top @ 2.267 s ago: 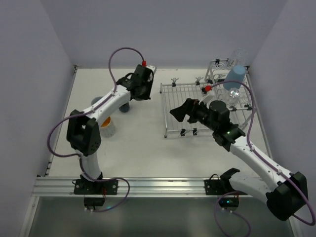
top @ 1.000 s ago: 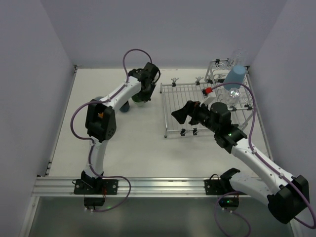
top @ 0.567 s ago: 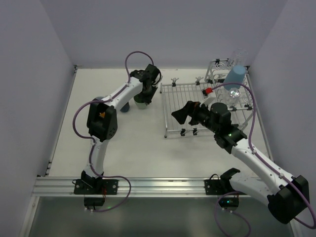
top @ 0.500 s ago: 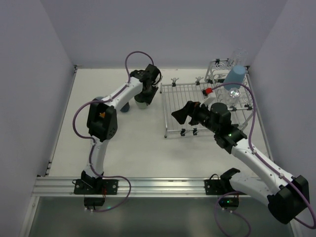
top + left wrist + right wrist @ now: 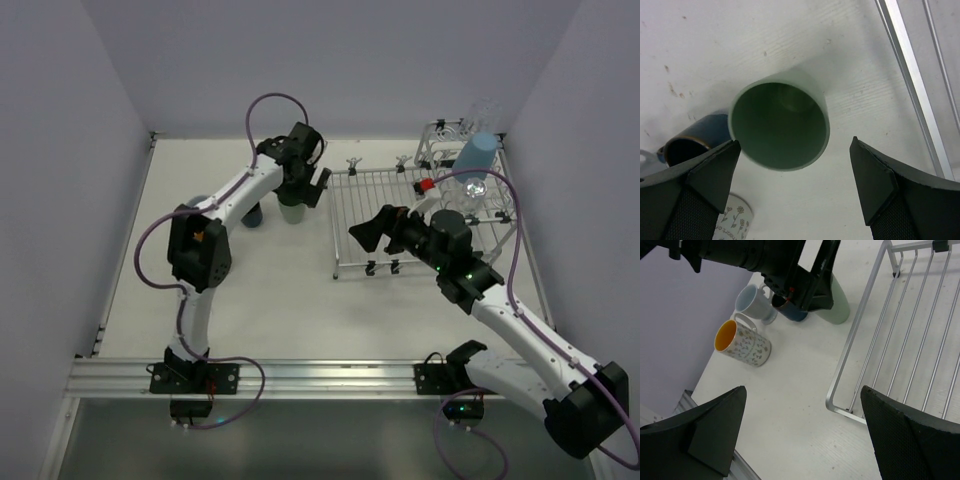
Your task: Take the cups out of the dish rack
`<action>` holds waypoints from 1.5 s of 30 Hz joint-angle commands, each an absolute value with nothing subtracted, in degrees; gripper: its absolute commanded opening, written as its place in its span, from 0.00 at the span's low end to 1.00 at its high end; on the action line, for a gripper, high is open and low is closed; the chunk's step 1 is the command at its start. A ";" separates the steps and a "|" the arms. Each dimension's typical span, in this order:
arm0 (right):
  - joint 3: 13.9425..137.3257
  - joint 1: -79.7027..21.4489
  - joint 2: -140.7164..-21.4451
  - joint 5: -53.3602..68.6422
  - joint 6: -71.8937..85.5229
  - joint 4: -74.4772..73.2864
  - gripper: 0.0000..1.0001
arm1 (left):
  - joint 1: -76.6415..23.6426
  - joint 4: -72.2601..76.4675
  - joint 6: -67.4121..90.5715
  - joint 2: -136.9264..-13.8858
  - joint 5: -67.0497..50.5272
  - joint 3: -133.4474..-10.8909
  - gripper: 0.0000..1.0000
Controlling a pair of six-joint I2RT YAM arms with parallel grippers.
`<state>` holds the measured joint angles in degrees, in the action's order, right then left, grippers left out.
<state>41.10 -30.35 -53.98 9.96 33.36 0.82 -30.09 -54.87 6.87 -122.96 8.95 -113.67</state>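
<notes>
Your left pincer point(image 5: 795, 145) gapes wide above the pale green tumbler point(image 5: 780, 125), which stands upright on the surface point(image 5: 715, 50), framed between its fingers point(image 5: 705, 175), beside the dark blue mug point(image 5: 685, 145), left of the dish rack point(image 5: 900, 65).

In the top view we find the dish rack point(image 5: 400, 215) right of centre on the table point(image 5: 280, 300), its raised section toward the upper right, with a tall tumbler point(image 5: 478, 153) in it. Just left of the rack's left edge a second tumbler point(image 5: 291, 211) stands upright on the table, beneath the left gripper point(image 5: 303, 188). A mug point(image 5: 253, 215) sits just left of it. In the right wrist view a handled cup point(image 5: 754, 302) stands just left of the mug, and a last cup point(image 5: 744, 344) sits apart, lower left. The right gripper point(image 5: 368, 230) hangs over the rack's lower left part.
</notes>
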 commanded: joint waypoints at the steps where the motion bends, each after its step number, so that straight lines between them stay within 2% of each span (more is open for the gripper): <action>1: 42.19 -30.41 -52.73 9.14 32.43 1.58 0.99 | -30.23 -50.72 7.99 -115.06 12.20 -112.86 1.00; 5: 44.38 -30.41 -52.30 8.61 31.73 0.18 0.99 | -30.23 -46.24 9.66 -106.91 14.94 -109.96 1.00; 9: 49.47 -30.41 -51.94 7.82 30.24 -3.68 0.99 | -30.32 -35.79 11.42 -94.24 13.63 -99.18 1.00; 16: 65.62 -30.50 -53.61 6.51 26.55 -10.27 0.99 | -30.41 -19.28 15.29 -72.18 -2.42 -78.80 1.00; 20: 76.53 -30.50 -57.12 -0.94 21.28 -20.26 0.99 | -30.41 -15.74 17.05 -61.38 -10.27 -67.19 1.00; 24: 83.57 -29.89 -57.92 -23.74 14.00 -26.27 0.99 | -30.41 -14.77 16.09 -53.72 -13.18 -58.02 1.00; 27: 84.72 -26.38 -58.88 -32.93 11.17 -27.77 0.99 | -30.41 -13.28 14.50 -49.49 -13.80 -53.18 1.00; 33: 86.23 -21.36 -58.98 -40.08 14.48 -40.24 0.99 | -30.41 -10.02 15.21 -46.50 -18.45 -48.52 1.00; 39: 74.47 -16.88 -55.64 -31.65 21.17 -42.10 0.99 | -32.78 -12.13 14.24 -45.44 -15.57 -49.22 1.00; 45: 72.69 -13.01 -58.53 -28.92 21.28 -41.23 0.99 | -34.37 -12.13 14.15 -44.21 -15.12 -48.60 1.00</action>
<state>72.55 -14.59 -57.56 -30.85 19.90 -42.00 -33.91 -14.44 15.29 -45.28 -15.64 -48.93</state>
